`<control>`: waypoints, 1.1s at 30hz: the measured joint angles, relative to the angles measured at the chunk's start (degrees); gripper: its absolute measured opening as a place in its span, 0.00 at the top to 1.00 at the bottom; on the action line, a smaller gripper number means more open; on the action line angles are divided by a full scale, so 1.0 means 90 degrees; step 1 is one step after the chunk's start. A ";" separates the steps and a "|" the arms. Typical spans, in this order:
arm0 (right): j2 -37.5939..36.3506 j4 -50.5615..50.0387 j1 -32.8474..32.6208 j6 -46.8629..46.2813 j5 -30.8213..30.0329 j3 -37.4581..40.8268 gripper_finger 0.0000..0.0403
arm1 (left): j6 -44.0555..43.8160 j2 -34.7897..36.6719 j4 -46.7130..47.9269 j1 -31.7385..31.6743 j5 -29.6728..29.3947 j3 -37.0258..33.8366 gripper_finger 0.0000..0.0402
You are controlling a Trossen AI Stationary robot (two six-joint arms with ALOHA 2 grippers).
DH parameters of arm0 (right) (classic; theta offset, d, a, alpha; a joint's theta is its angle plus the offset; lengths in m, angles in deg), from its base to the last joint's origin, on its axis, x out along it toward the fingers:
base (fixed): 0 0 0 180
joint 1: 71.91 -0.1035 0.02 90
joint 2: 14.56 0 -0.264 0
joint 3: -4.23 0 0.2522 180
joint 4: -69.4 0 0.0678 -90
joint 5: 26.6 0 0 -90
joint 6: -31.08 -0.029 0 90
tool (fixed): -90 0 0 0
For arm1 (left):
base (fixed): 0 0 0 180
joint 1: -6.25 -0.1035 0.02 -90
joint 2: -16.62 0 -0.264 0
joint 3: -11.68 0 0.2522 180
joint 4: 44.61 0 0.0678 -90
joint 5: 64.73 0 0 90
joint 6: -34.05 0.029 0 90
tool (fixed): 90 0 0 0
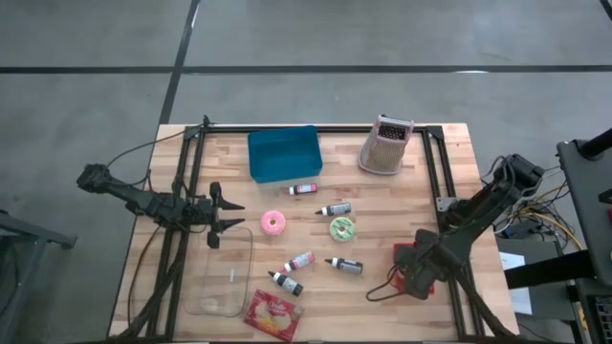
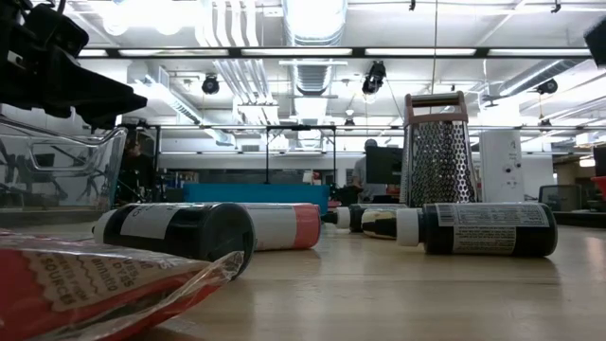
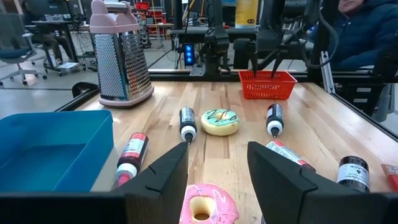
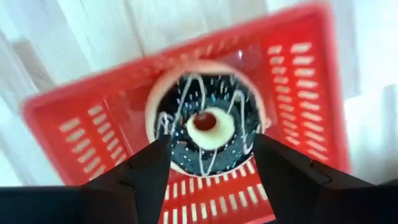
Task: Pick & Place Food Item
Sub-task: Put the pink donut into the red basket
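Directly below the right gripper (image 4: 211, 177), whose 2 fingers stand wide apart, the chocolate doughnut (image 4: 208, 124) lies flat in the red basket (image 4: 81, 130), free of both fingers

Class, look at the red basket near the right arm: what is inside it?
Inside the red basket lies a dark-iced donut with white drizzle. The right gripper hangs open above it. The basket floor beneath the donut is bare.
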 joint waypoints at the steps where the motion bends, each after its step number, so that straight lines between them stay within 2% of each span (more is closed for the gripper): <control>1: 0.0000 -0.0141 0.0000 0.0040 -0.0161 -0.0121 0.44 | 0.0000 0.0000 -0.0001 0.0001 -0.0001 0.0000 0.58; 5: 0.0000 -0.0614 0.0002 0.0299 -0.0996 -0.0601 0.44 | 0.0000 0.0000 0.0002 0.0001 0.0000 0.0000 0.58; 10: -0.0002 -0.0625 0.0198 0.0865 -0.2196 -0.0942 0.44 | 0.0000 0.0000 0.0002 0.0000 -0.0002 0.0000 0.58; 14: -0.0002 -0.0194 0.0658 0.1689 -0.2619 -0.0962 0.44 | 0.0000 0.0000 0.0002 0.0000 -0.0001 0.0000 0.58; 20: -0.0002 0.1455 0.1556 0.3424 -0.2633 -0.0567 0.44 | 0.0000 0.0000 0.0002 0.0000 -0.0002 0.0000 0.58; 24: -0.0002 0.2046 0.2087 0.4279 -0.2446 -0.0371 0.44 | 0.0000 0.0000 0.0002 -0.0001 -0.0002 0.0000 0.58; 29: -0.0002 0.2929 0.2627 0.5023 -0.1758 -0.0129 0.44 | -0.0021 0.0000 0.0002 0.0000 -0.0002 0.0000 0.58; 33: -0.0002 0.3347 0.2879 0.5382 -0.1673 -0.0033 0.44 | -0.0075 0.0000 0.0002 -0.0002 -0.0002 0.0000 0.58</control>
